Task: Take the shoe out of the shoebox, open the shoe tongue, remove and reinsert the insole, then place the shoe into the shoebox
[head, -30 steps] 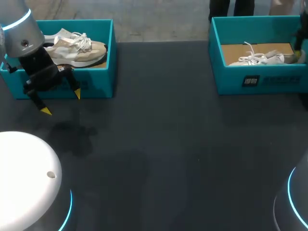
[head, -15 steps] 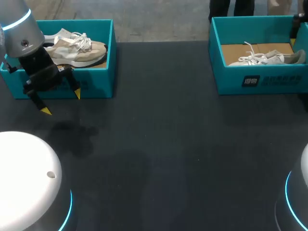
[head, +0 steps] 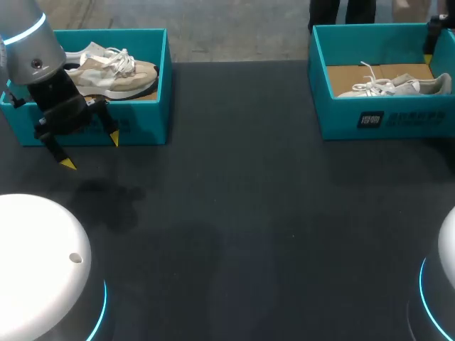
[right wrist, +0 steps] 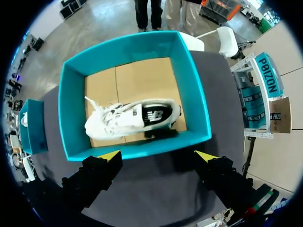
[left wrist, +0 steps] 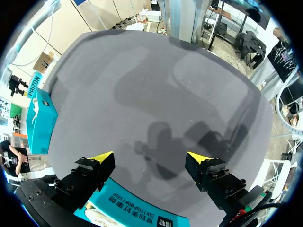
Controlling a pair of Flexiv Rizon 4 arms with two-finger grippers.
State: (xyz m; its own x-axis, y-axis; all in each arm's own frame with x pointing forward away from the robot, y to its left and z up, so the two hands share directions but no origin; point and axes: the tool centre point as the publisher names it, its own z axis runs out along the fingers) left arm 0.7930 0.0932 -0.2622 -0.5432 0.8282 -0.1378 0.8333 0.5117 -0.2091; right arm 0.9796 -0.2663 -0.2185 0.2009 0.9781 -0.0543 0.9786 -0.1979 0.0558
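A white shoe [right wrist: 130, 118] sits upright on the cardboard floor of the right teal shoebox [right wrist: 191, 90], laces toward the table's middle; in the head view the shoe [head: 391, 87] lies in the same shoebox [head: 334, 114]. My right gripper [right wrist: 158, 155] hangs open above the box's near wall, holding nothing. A beige shoe [head: 114, 71] rests in the left teal shoebox [head: 153, 124]. My left gripper [head: 91, 151] stands open just in front of that box, and my left gripper [left wrist: 150, 158] has only bare tabletop between its fingers.
The dark tabletop [head: 249, 213] spreads between the two boxes. The left box's printed wall [left wrist: 137, 215] sits right under my left gripper. My arms' white bases fill the head view's lower corners.
My right gripper has lifted up and back from the white shoe's heel, out of the right box. The shoe stays lying inside. The left arm has not moved.
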